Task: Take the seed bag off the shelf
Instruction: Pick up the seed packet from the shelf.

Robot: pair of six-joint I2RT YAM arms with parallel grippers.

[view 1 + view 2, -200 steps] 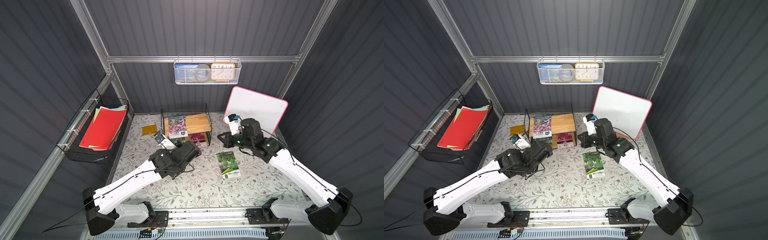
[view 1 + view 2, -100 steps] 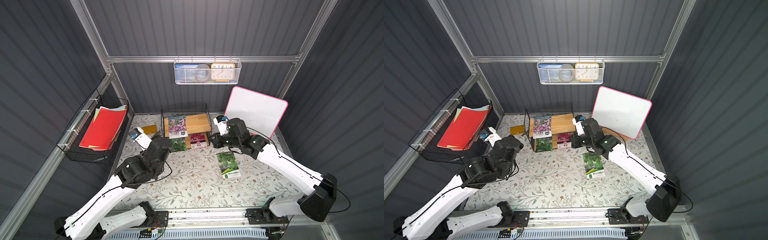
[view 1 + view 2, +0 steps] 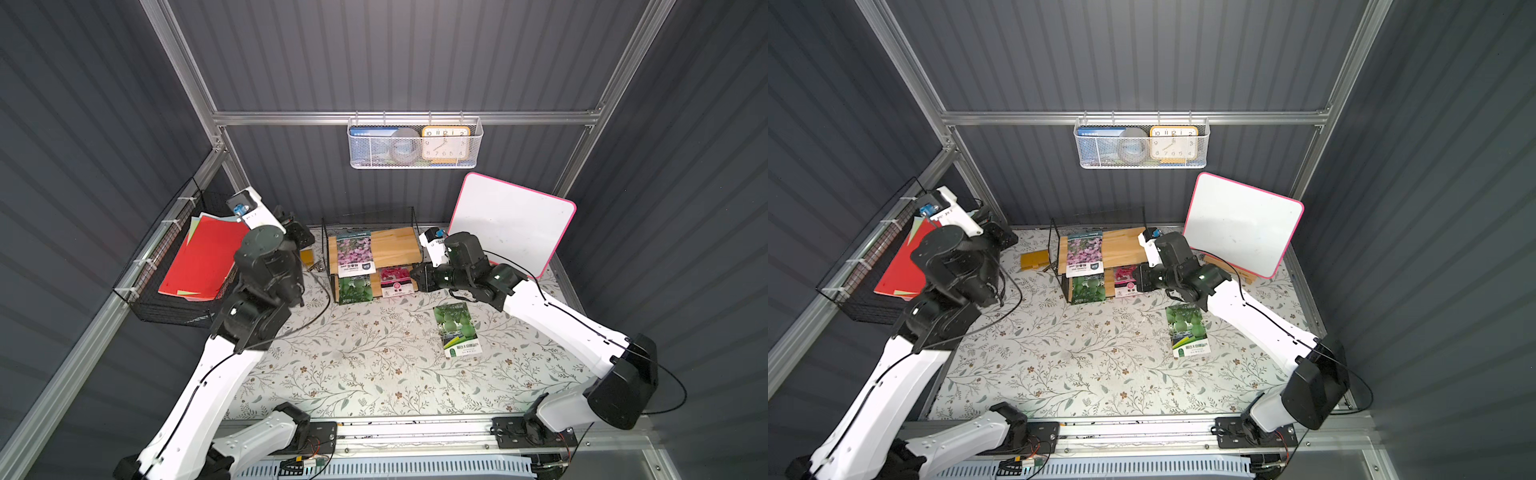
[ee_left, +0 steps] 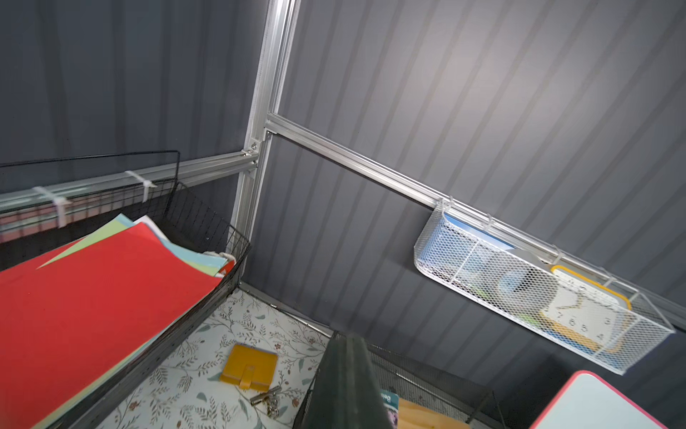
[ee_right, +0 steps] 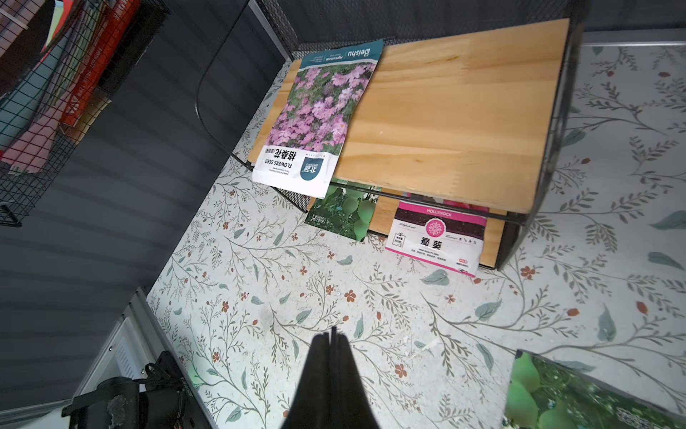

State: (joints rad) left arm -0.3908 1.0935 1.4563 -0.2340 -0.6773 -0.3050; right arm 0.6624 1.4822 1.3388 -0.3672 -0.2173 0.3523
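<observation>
Green seed bag [image 3: 457, 330]: flat on table, right of centre, apart from shelf.
Right gripper [image 5: 331, 336]: clenched, empty, well above table near shelf's right end.
Shelf [image 3: 395, 245]: mid back edge of table.
- Lower board: second green bag [image 3: 354, 289]; pink bag [image 5: 436, 237], "HOLLYHOCK", overhanging front.
- Upper board, left end: purple-flower bag [image 5: 319, 111], "Beishu", "FLOWERS SEED", overhanging front.

Left gripper [image 4: 349, 345]: clenched, empty, raised near table's back left corner.
Clock [image 3: 444, 143]: in white mesh basket [image 3: 374, 160], rear wall.
</observation>
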